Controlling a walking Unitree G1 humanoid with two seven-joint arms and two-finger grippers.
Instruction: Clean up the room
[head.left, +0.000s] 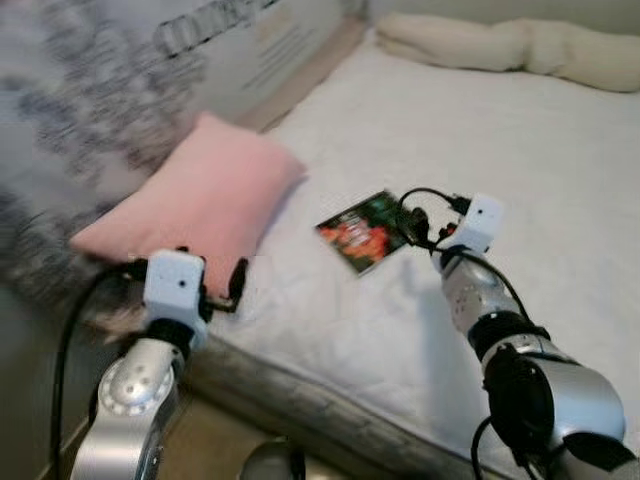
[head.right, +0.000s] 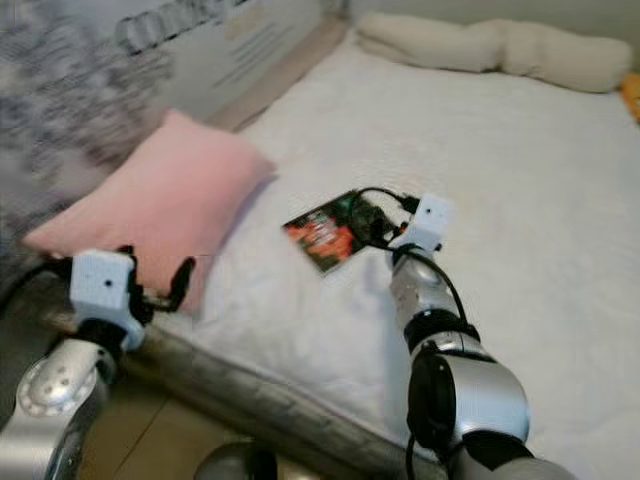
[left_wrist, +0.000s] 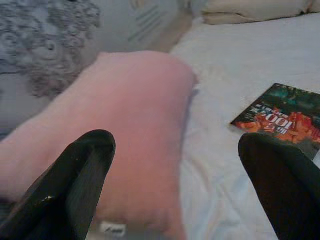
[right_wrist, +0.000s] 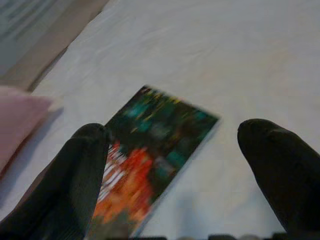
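A pink pillow (head.left: 200, 200) lies at the left edge of the white bed (head.left: 530, 160). To its right a book with a green and orange cover (head.left: 365, 232) lies flat on the sheet. My right gripper (head.left: 420, 228) hovers at the book's right end; in the right wrist view its fingers (right_wrist: 75, 185) stand wide open with the book (right_wrist: 150, 155) between and beyond them. My left gripper (head.left: 190, 268) is at the pillow's near end, open, and the left wrist view shows the pillow (left_wrist: 130, 130) straight ahead of it, with the book (left_wrist: 282, 117) off to one side.
A long cream pillow (head.left: 510, 45) lies across the far end of the bed. Grey patterned fabric (head.left: 70, 90) and a printed white panel (head.left: 250, 40) stand along the left side. The mattress edge (head.left: 300, 400) drops to the floor just before me.
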